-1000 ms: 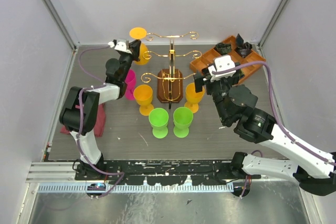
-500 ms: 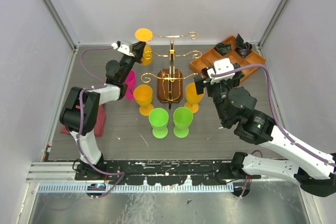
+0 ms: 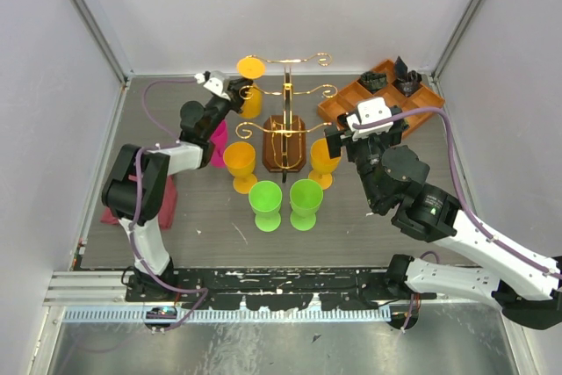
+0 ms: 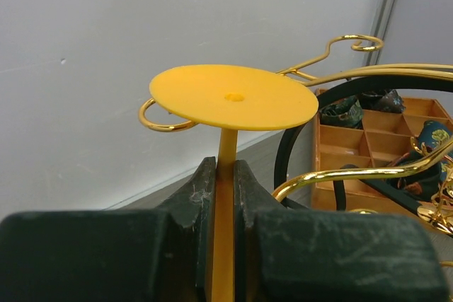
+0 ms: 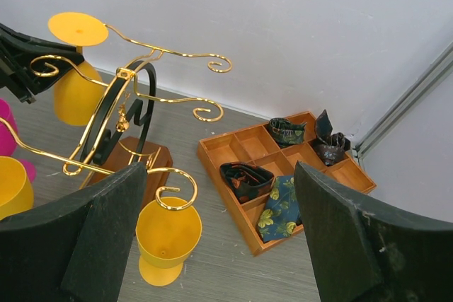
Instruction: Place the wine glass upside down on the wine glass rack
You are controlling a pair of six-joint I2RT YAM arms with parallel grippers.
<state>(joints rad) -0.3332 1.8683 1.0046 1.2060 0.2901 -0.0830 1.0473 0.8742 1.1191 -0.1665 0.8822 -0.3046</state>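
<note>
**Hanging step: upturned glass at the upper left arm of the rack**

**Left claw.** The left claw is clenched on the stem of the orange wine glass, just under the foot. The glass is upside down, with the foot up and the bowl down. It is held at the upper left arm of the wine glass rack. Gripping the stem leaves the flat foot free to pass over the wire, which is the part that must carry the glass.

**Position check.** In the left wrist view, the arm's scroll end shows just below the left edge of the foot. You cannot tell from these views whether the foot already bears on the wire or whether the stem sits between the wires. Treat the glass as not yet hung.

**Right claw.** The right claw is released, with its fingers wide apart and gripping nothing. It hangs to the right of the rack, above an orange goblet standing beside the rack's base. This probably leaves the left side free for the hanging arm.

**Nearby items.** Two green goblets stand on the desk in front of the rack.

**Next move (judgement).** Seat the foot level on the wire before you release. A tilted foot could slide off the scroll end.
</note>
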